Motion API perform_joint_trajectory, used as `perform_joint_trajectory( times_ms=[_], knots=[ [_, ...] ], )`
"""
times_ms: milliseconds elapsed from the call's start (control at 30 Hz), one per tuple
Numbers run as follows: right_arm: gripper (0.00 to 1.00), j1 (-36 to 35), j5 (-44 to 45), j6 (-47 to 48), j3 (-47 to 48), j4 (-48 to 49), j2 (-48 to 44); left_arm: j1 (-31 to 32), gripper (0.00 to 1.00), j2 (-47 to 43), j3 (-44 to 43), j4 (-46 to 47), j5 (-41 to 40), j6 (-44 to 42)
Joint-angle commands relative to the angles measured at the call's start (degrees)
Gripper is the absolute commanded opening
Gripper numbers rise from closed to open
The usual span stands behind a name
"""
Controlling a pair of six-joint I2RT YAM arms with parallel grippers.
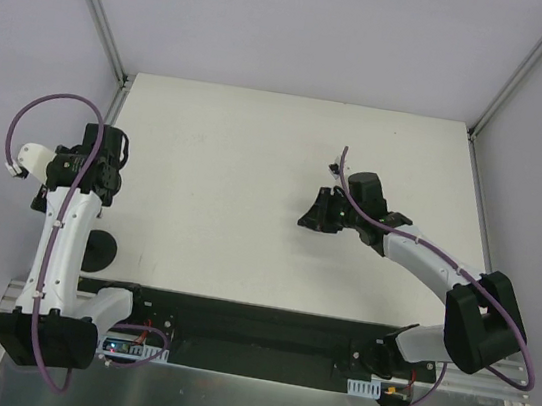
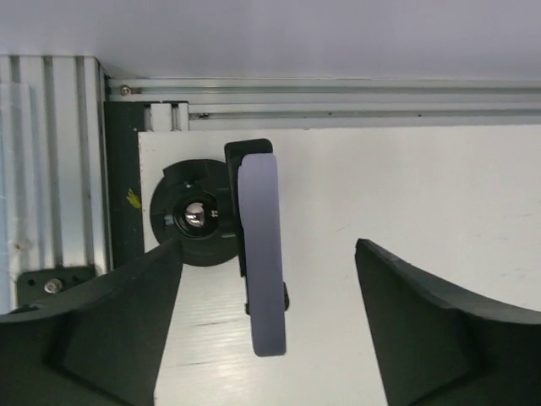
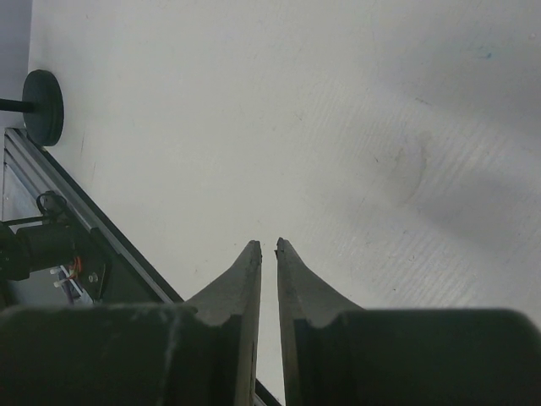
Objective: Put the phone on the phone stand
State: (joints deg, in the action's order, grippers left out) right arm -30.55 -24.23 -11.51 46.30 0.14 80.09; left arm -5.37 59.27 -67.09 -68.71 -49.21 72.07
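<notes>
The phone [image 2: 262,254] shows in the left wrist view as a long, narrow grey-blue slab. It sits in the bracket of the phone stand [image 2: 193,216], whose round black base lies just left of it. My left gripper [image 2: 269,245] is open above it; the fingers [image 2: 110,330] flank the phone with clear gaps and touch nothing. In the top view the stand's base [image 1: 98,249] peeks out beside the left arm, the left gripper [image 1: 90,173] is above it, and the phone is hidden. My right gripper [image 3: 264,244] hovers mid-table [image 1: 314,212], shut to a thin slit and holding nothing.
An aluminium rail [image 2: 338,89] and a dark mounting plate [image 2: 122,169] run along the table edge close to the stand. The stand's base [image 3: 42,106] also appears far off in the right wrist view. White table surface [image 1: 257,161] stretches between the two arms.
</notes>
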Motion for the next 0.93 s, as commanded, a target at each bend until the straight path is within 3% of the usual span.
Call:
perform_joint_trajectory(
  times_ms=[0, 33, 233, 400, 500, 533, 633, 667, 767, 800, 867, 900],
  knots=[
    [0.15, 0.3, -1.5, -0.1, 2.5, 0.2, -0.7, -0.6, 0.92, -2.3, 0.1, 1.3, -2.8, 0.3],
    [0.15, 0.3, -1.7, 0.0, 2.7, 0.2, -0.6, -0.6, 0.99, -2.5, -0.1, 1.2, -2.4, -0.2],
    [0.15, 0.3, -1.0, 0.8, 4.3, -2.5, -2.3, -0.6, 0.99, -5.6, -5.8, 1.6, 3.5, -8.9],
    [0.2, 0.3, 2.9, 3.9, 8.7, -8.4, -6.0, -0.6, 0.99, -11.2, -12.6, 10.0, 10.8, -25.6],
    [0.28, 0.3, 7.0, 6.3, 12.0, -12.0, -9.7, -0.6, 0.99, -15.5, -12.1, 22.7, 24.2, -38.3],
    [0.32, 0.3, 8.5, 8.3, 13.1, -13.2, -10.8, -0.6, 0.99, -16.5, -11.2, 25.8, 33.3, -44.2],
    [0.45, 0.5, 14.2, 13.1, 15.2, -15.6, -18.6, -0.5, 0.99, -17.3, -12.1, 33.9, 48.8, -52.2],
    [0.47, 0.5, 15.5, 14.2, 15.3, -16.0, -20.7, -0.3, 0.99, -16.7, -12.8, 34.9, 58.8, -53.4],
    [0.49, 0.4, 22.3, 17.2, 14.8, -15.8, -29.6, 0.6, 0.99, -13.2, -16.4, 37.2, 73.0, -55.5],
    [0.59, 0.4, 26.7, 17.7, 15.0, -16.0, -31.8, 1.0, 0.99, -12.5, -17.5, 37.6, 76.9, -55.6],
    [0.63, 0.5, 30.5, 19.1, 15.6, -15.6, -38.6, 2.3, 0.99, -10.3, -20.9, 39.5, 83.5, -55.4],
    [0.73, 0.5, 31.8, 19.9, 16.0, -15.5, -40.9, 2.8, 0.99, -9.7, -22.1, 40.3, 90.3, -54.9]
  ],
)
